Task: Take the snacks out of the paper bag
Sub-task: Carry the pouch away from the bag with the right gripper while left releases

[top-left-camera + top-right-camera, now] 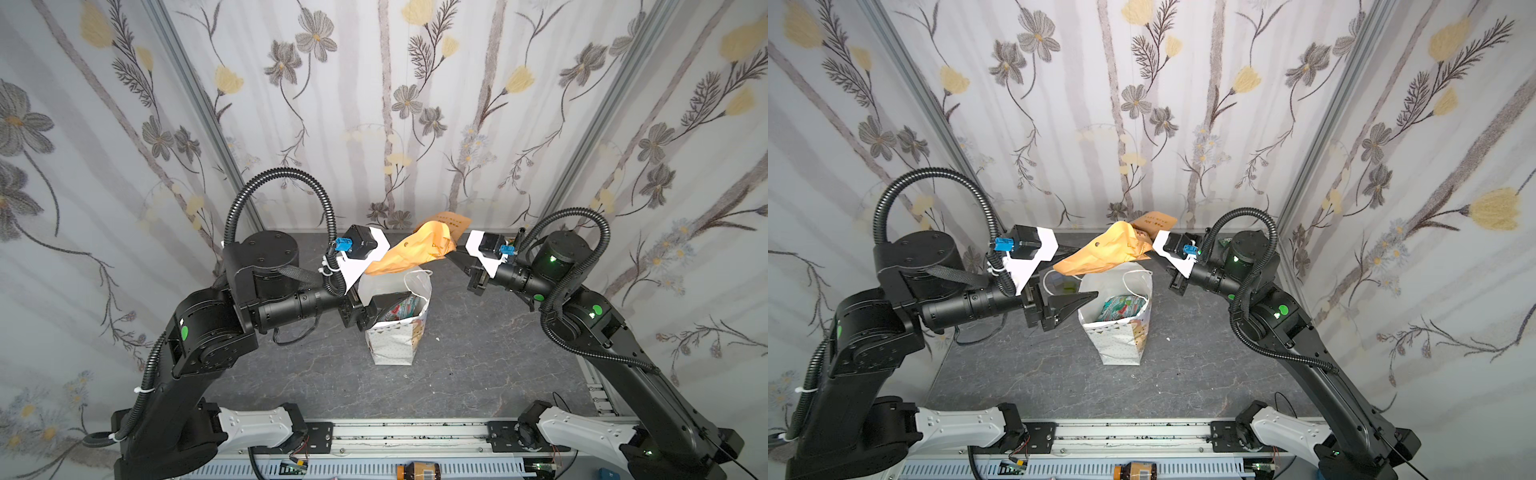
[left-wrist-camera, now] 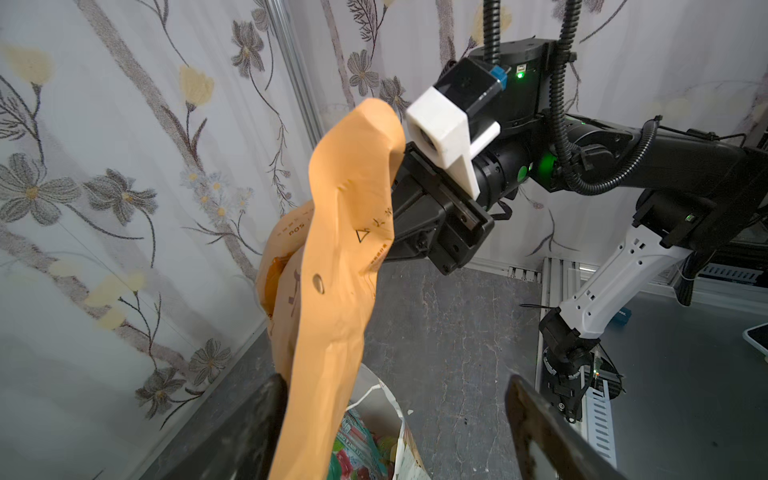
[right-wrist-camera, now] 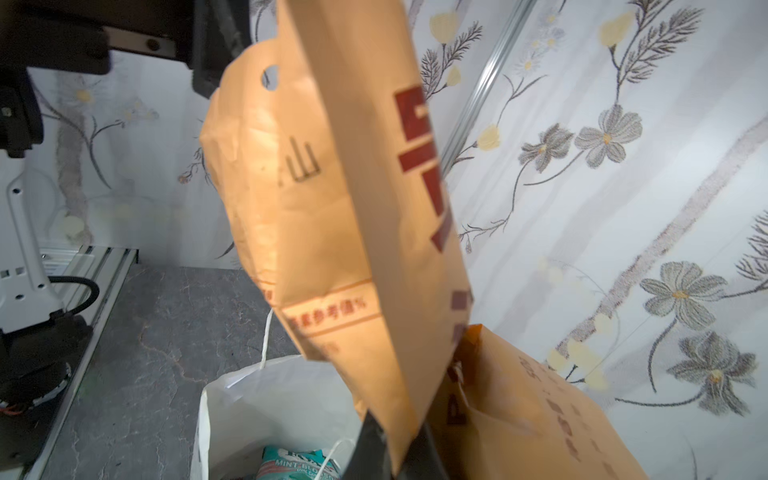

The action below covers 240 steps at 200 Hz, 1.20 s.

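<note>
Grey tabletop (image 1: 478, 374), and we see the right gripper (image 3: 392, 453) clamped on the orange pouch (image 1: 409, 253) just above the paper bag (image 1: 390, 345), left gripper (image 2: 395, 382) wide and empty beside the bag; next, we'd carry the pouch clear.

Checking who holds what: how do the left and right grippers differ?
The left gripper is open, fingers wide apart, clamping nothing; the right gripper is shut on the tan-orange pouch. The left gripper sits by the rim of the paper bag; the right gripper is at about the same height, holding the pouch above it. Both are off the table.
</note>
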Tool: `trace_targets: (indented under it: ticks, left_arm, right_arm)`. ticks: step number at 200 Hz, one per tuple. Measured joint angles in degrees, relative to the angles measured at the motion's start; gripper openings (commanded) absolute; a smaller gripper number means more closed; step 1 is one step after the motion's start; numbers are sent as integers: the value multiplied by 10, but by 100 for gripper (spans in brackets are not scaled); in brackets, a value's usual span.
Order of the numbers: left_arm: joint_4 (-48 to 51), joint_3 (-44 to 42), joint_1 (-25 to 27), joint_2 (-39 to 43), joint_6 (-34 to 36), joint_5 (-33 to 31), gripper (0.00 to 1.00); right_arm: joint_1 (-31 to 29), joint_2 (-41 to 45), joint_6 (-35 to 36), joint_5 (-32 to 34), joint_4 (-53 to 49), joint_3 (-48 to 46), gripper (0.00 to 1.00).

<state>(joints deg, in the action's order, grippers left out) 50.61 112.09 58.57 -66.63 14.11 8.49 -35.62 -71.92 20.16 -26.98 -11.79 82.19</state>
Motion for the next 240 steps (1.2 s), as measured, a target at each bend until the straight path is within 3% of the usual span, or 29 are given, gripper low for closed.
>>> trace_targets:
  ticks: [16,103,152,240]
  left_arm:
    - [-10,-22,0,14,-7,-12,100]
    - [-35,-128,0,70,-37,-59,100]
    - [-37,-150,0,71,-47,-78,100]
    - [-37,-161,0,70,-49,-89,100]
  right_arm:
    - [27,-13,-59,4,5,13,0]
    - [192,-67,-350,-1,38,19,0]
    - [288,-96,-485,-42,100,-61,0]
    - [408,-176,-645,-92,257,-211,0]
